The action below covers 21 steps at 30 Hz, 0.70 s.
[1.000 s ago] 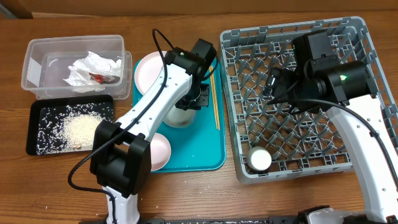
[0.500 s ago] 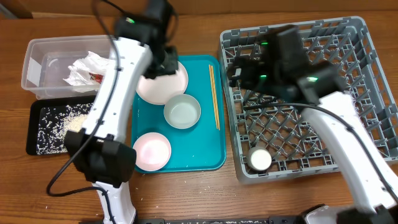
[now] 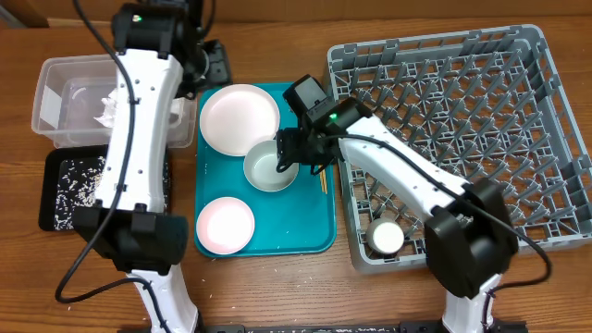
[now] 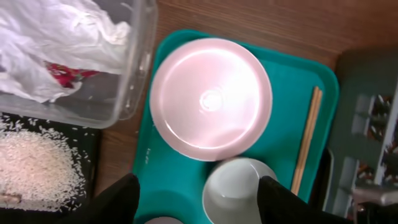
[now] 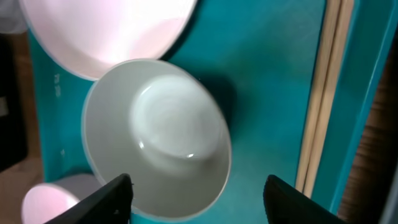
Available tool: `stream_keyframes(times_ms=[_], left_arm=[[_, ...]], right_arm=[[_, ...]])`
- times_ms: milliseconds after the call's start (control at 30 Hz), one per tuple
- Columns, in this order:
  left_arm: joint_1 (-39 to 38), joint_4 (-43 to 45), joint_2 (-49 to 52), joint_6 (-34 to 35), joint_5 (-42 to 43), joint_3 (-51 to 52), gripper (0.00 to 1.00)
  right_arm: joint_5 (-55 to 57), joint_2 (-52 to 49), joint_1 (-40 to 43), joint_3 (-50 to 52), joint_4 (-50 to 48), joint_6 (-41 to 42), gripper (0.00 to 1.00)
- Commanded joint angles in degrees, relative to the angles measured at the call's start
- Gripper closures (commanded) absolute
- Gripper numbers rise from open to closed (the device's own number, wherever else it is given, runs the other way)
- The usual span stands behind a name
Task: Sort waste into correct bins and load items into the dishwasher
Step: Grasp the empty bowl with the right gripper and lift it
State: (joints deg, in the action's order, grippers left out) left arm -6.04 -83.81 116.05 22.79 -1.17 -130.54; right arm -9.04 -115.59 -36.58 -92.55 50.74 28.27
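On the teal tray (image 3: pixel 314 222) sit a white plate (image 3: pixel 240 118), a grey-green bowl (image 3: pixel 270 168) and a pale pink bowl (image 3: pixel 225 225). My right gripper (image 3: pixel 294 153) is open and empty, its fingers (image 5: pixel 202 202) straddling the grey-green bowl (image 5: pixel 158 140) from above. The two chopsticks (image 5: pixel 323 93) lie at the tray's right edge. My left gripper (image 3: pixel 211 63) is open and empty (image 4: pixel 199 208), high above the plate (image 4: pixel 210 99). The napkin (image 4: pixel 56 37) with its red scrap (image 4: pixel 62 71) lies in the clear tub (image 3: pixel 55 79). Rice (image 4: pixel 34 168) lies in the black tray (image 3: pixel 55 208).
The grey dish rack (image 3: pixel 518 111) fills the right side, with a small white cup (image 3: pixel 387 238) at its front left. A few rice grains lie on the teal tray's left edge. My left arm crosses over the tub and black tray.
My left gripper has swung from the tray's middle up and left to beside the tub's right edge. My right gripper has moved left from over the rack to above the grey-green bowl.
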Motion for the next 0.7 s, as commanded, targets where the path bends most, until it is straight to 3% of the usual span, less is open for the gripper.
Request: stream_keyframes(times_ms=[0, 167, 233, 267, 367, 667], left_arm=[[4.8, 0.5, -0.4, 3.2, -1.3, -0.9, 0.34], [7.3, 0.2, -0.4, 3.2, -1.1, -0.9, 0.19], [7.2, 0.2, -0.4, 3.2, -1.1, -0.9, 0.04], [7.0, 0.2, -0.4, 3.2, -1.1, -0.9, 0.0], [7.0, 0.2, -0.4, 3.2, -1.1, -0.9, 0.0], [7.0, 1.2, -0.4, 3.2, -2.0, -0.9, 0.0]], right_arm=[[0.0, -3.4, -0.1, -0.8, -0.4, 0.0, 0.35], [0.0, -5.7, -0.1, -0.8, -1.6, 0.2, 0.51], [0.0, -5.7, -0.1, -0.8, -2.1, 0.2, 0.58], [0.0, -5.9, -0.1, -0.8, -2.6, 0.2, 0.69], [0.2, -5.9, -0.1, -0.8, -2.8, 0.2, 0.95], [-0.2, -4.7, 0.2, -2.0, -1.0, 0.2, 0.96]])
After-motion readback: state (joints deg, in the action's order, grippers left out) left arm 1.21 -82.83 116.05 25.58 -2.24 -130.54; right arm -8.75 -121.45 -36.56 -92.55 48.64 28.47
